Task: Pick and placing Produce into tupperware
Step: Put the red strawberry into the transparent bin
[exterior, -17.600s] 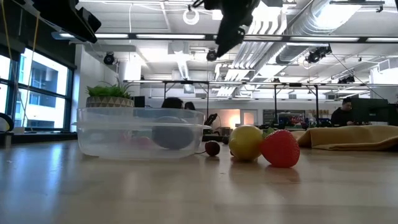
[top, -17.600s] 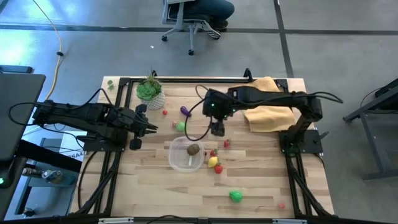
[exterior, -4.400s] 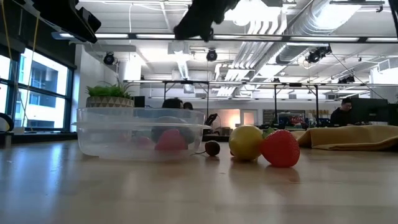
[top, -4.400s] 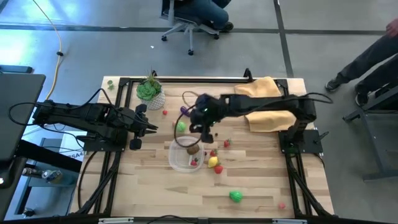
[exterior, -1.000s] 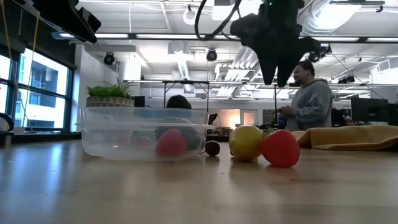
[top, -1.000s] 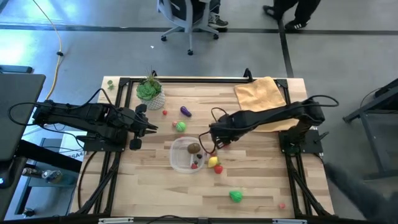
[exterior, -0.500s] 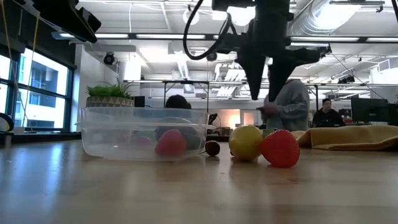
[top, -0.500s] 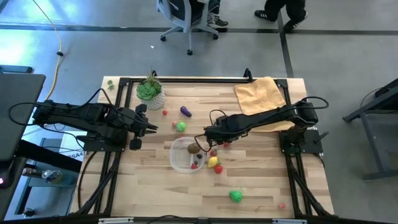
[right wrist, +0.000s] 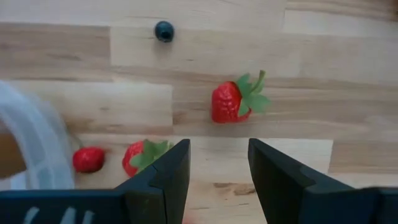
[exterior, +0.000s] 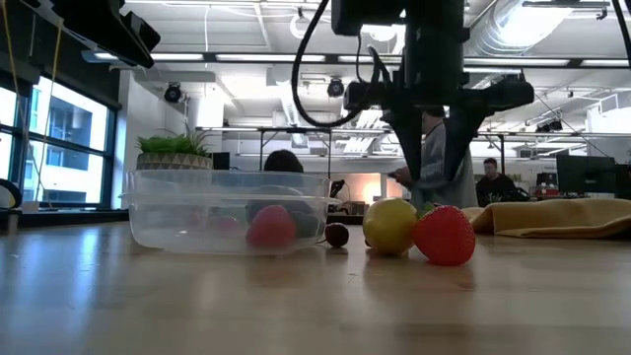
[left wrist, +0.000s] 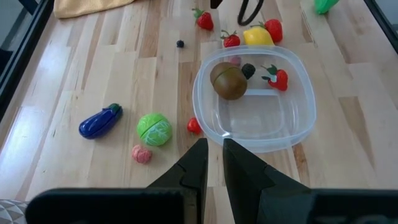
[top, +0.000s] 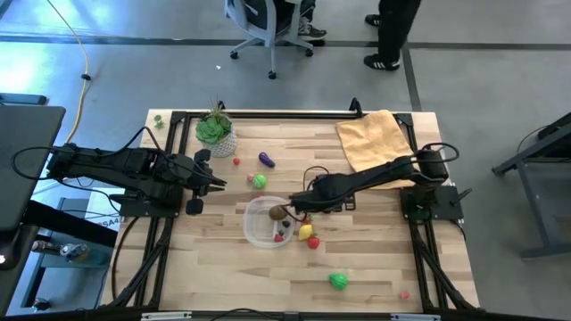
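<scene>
The clear tupperware (top: 264, 225) sits mid-table, holding a brown kiwi (left wrist: 228, 81), a strawberry (left wrist: 278, 77) and a dark berry (left wrist: 249, 70). My right gripper (top: 299, 207) hangs open, pointing down, just off the tub's right rim (right wrist: 31, 143), above bare wood among loose strawberries (right wrist: 233, 101) (right wrist: 142, 155). A lemon (exterior: 390, 225) and a strawberry (exterior: 444, 235) lie on the table below it in the low view (exterior: 431, 192). My left gripper (left wrist: 214, 163) waits shut at the table's left, raised and clear of everything.
An eggplant (top: 266, 160), a green leafy ball (top: 259, 181) and small red pieces (top: 236, 161) lie far-left of the tub. A green piece (top: 338, 282) lies toward the near edge. A potted plant (top: 215, 131) stands at the far left, a yellow cloth (top: 375, 135) at the far right.
My right gripper has come down toward the table next to the tub's right rim, shifting toward the near edge, and has rolled about its own downward axis so both fingers now show side by side in the low view. Its fingers stay open. A strawberry has been added to the tub.
</scene>
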`<state>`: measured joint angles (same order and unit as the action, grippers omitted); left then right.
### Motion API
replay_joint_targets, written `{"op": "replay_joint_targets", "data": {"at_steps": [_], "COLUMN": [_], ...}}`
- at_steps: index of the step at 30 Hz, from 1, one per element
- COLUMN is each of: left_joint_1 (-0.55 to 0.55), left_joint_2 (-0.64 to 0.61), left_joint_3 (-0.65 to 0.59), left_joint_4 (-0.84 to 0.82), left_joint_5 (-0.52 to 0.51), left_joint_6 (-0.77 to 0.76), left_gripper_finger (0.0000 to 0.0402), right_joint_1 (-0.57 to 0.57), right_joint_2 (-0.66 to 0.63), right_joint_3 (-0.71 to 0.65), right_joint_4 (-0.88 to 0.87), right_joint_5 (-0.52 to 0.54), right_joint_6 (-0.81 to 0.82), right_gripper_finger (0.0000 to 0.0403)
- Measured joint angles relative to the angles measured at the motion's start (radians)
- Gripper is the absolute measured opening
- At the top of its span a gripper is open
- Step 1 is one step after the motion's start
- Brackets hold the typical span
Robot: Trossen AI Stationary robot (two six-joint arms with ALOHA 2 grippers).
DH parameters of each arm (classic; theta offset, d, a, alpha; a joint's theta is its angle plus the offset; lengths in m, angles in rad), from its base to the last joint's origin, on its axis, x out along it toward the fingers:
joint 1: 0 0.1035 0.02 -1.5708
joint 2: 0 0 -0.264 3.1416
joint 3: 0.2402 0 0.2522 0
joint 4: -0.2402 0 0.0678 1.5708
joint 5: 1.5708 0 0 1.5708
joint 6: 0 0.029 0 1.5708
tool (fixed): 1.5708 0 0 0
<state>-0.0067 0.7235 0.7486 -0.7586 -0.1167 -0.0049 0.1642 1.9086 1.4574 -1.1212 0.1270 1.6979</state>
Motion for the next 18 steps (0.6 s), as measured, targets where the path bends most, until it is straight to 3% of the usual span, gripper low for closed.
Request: {"op": "replay_joint_targets", "data": {"at_steps": [10,18], "left_joint_1": [0.0,0.0], "left_joint_2": [0.0,0.0], "left_joint_3": [0.0,0.0], "left_joint_4": [0.0,0.0], "left_joint_5": [0.0,0.0], "left_joint_6": [0.0,0.0], "left_gripper_finger": [0.004,0.004], "right_joint_1": [-0.035,-0.083], "right_joint_2": [0.01,-0.152], "right_joint_3": [-0.013,-0.308], "right_joint_4": [0.012,0.398], "right_joint_5": [0.015,-0.067], "right_joint_6": [-0.021,-0.028], "right_gripper_finger": [0.016,0.0179]}}
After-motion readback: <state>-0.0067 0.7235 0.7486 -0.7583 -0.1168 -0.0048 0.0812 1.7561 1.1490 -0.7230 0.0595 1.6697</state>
